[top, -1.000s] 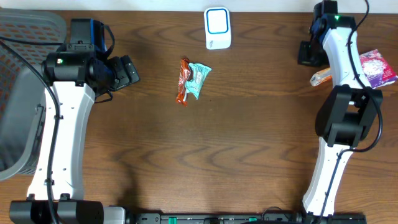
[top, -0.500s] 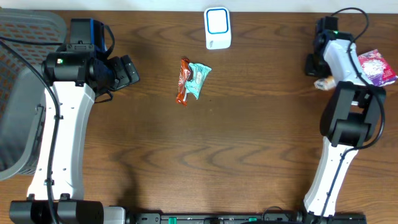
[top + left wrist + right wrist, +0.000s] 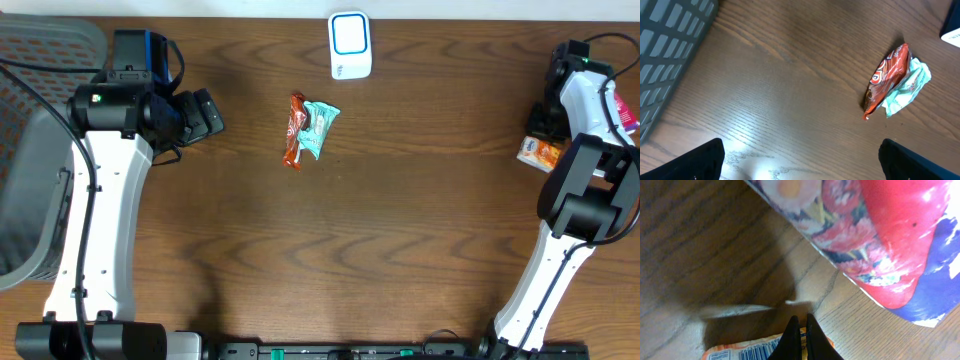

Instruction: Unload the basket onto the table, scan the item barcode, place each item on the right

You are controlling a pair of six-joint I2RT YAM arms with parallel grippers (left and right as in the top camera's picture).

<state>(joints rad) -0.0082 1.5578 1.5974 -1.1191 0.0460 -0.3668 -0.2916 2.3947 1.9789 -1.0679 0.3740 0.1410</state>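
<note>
Orange-and-white flat snack packet [image 3: 540, 152] lies at the right end of the brown wooden table [image 3: 400, 230], long axis roughly left-right, barcode up. Right gripper [image 3: 801, 324] is pinched on its edge. Left gripper [image 3: 208, 115] gapes wide, empty.

Grained wooden table [image 3: 400, 230], glossy orange packet [image 3: 538, 152], plastic scanner [image 3: 350, 45]

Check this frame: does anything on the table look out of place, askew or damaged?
Only mildly: the red packet and the teal packet lie bunched together, slanted, in front of the scanner. The teal one looks crumpled. Nothing looks spilled or broken.
</note>
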